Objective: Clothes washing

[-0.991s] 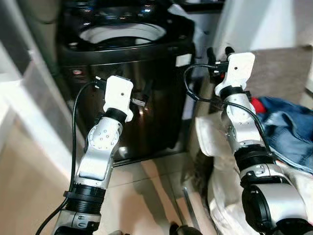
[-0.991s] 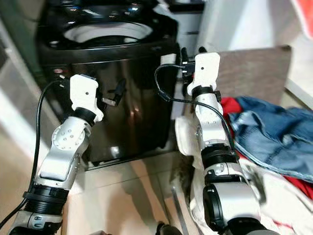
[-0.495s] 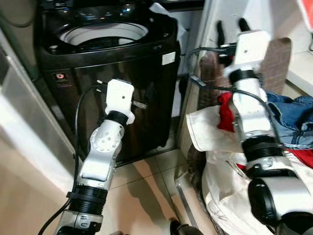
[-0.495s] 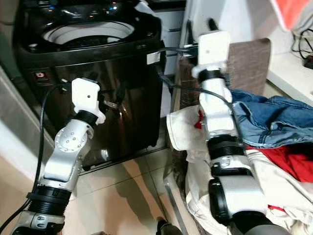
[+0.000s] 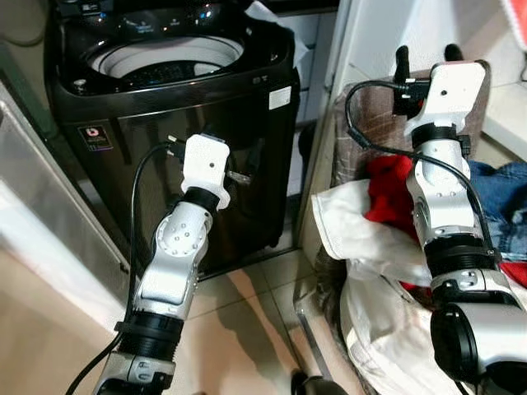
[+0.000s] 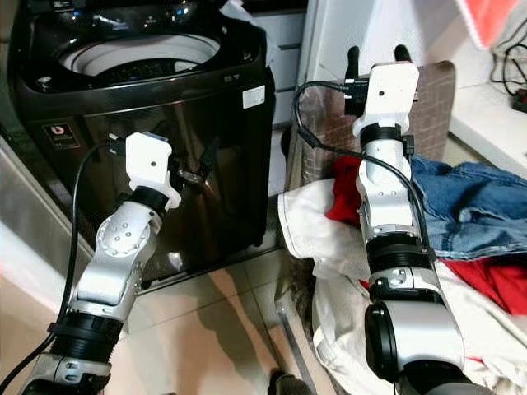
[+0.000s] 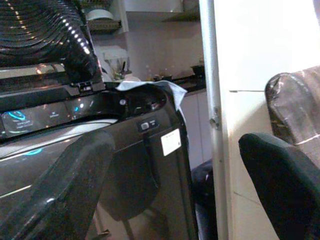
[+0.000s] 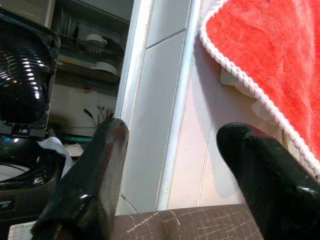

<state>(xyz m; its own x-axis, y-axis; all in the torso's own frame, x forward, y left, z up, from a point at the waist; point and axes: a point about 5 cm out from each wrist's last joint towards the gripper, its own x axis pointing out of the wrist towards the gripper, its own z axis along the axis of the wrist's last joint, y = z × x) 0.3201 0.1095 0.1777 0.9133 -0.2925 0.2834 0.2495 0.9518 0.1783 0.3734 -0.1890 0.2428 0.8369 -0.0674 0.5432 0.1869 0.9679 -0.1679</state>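
A black top-loading washing machine (image 5: 198, 107) stands at the upper left with its lid up and the pale drum opening (image 5: 165, 58) showing. My left gripper (image 7: 175, 145) is held up before the washer's front panel, open with nothing between its fingers. To the right, a laundry pile holds a red cloth (image 5: 391, 185) and blue jeans (image 6: 461, 206) on a white fabric bag (image 5: 362, 239). My right gripper (image 6: 376, 56) is raised above the pile at the top edge of a brown panel (image 5: 370, 123), open and empty.
A white door frame and tiled wall (image 5: 354, 41) separate the washer from the pile. A red towel (image 8: 270, 50) hangs high on the right. Beige floor tiles (image 5: 247, 329) lie between my arms. A counter with cables (image 6: 502, 90) sits at the far right.
The camera has swung, so the washer sits further left and the red cloth has come into view. My right gripper has moved right, from the washer's corner to the brown panel's top.
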